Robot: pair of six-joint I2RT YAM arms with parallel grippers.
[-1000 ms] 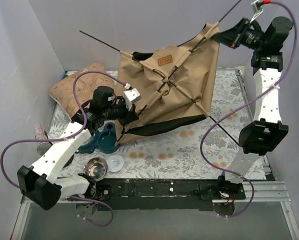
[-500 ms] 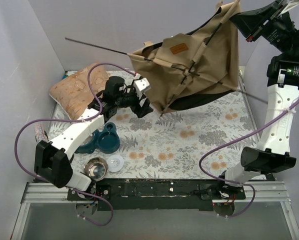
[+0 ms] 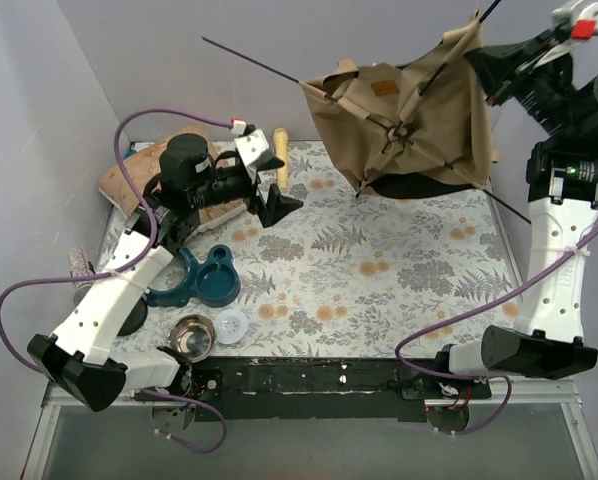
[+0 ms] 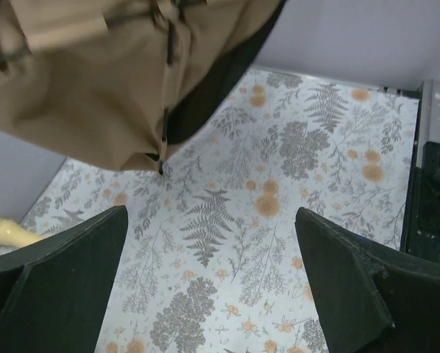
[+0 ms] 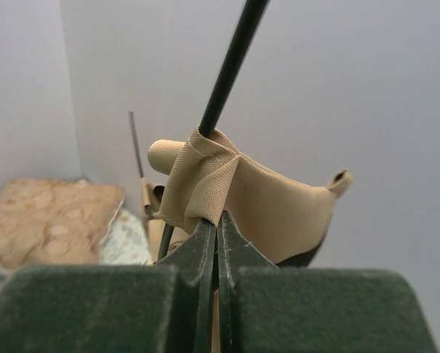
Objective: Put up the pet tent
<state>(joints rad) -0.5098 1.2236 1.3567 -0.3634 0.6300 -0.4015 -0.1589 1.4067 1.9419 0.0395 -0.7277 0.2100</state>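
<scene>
Floral tablecloth (image 3: pixel 379 280) | pet tent (image 3: pixel 409 120) higher, right claw (image 3: pixel 476 55) pinching | left claw (image 3: pixel 271 205) spread

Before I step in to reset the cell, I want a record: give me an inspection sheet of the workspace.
Surface: floral tablecloth, lying flat.
Job's things: pet tent held aloft at far right, black poles sticking out.
Clutter: cushion, teal bowl holder, steel bowl, clear lid, cream stick, all in the left half.
Grippers: left gripper open, empty; right gripper shut on the tent's corner sleeve.
Cables: purple cables loop beside both arms.
Surroundings: plain grey walls.
</scene>
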